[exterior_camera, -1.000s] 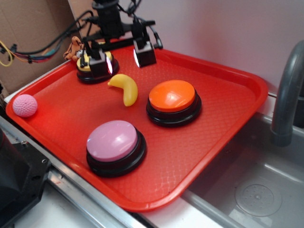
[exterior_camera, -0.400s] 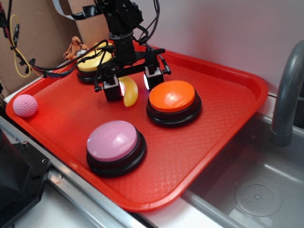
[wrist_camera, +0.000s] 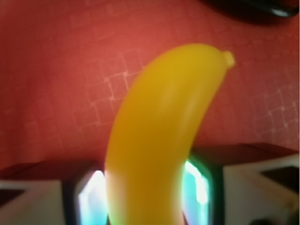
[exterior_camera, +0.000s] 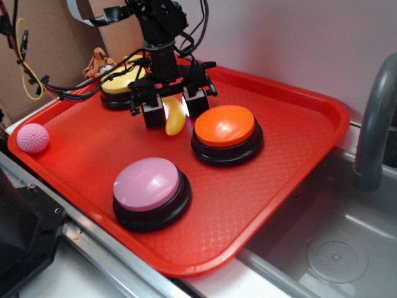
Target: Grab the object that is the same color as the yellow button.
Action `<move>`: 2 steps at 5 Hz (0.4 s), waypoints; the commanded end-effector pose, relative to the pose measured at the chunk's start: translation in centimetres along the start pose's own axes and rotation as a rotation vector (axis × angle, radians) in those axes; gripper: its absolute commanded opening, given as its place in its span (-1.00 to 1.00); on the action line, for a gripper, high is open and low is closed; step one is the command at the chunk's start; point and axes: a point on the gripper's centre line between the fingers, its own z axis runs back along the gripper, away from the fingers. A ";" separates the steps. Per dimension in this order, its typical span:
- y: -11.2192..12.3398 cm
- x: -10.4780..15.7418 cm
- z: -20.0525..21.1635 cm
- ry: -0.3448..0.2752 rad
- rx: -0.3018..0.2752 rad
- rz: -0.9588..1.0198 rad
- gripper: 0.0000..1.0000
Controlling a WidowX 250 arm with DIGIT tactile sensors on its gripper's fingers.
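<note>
The yellow toy banana (exterior_camera: 175,123) lies on the red tray (exterior_camera: 298,105) between my gripper's two fingers. My gripper (exterior_camera: 175,112) is down over it, beside the orange button, and its jaws press the banana's sides. In the wrist view the banana (wrist_camera: 159,131) fills the middle, and both lit pads (wrist_camera: 199,187) touch it. The yellow button (exterior_camera: 121,81) stands at the tray's far left corner behind the gripper, partly hidden by the arm and cables.
An orange button (exterior_camera: 224,124) stands right next to the gripper. A pink button (exterior_camera: 147,183) sits near the tray's front. A pink ball (exterior_camera: 32,137) lies at the left edge. A sink (exterior_camera: 335,248) and grey faucet (exterior_camera: 375,124) are at the right.
My gripper moved almost straight down to the banana. Its jaws then closed in until they touch the banana's sides.
</note>
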 end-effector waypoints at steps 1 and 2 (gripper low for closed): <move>0.6 1.2 4.8 -0.040 0.017 -0.251 -1.00; 1.2 1.3 8.5 -0.055 0.031 -0.460 -1.00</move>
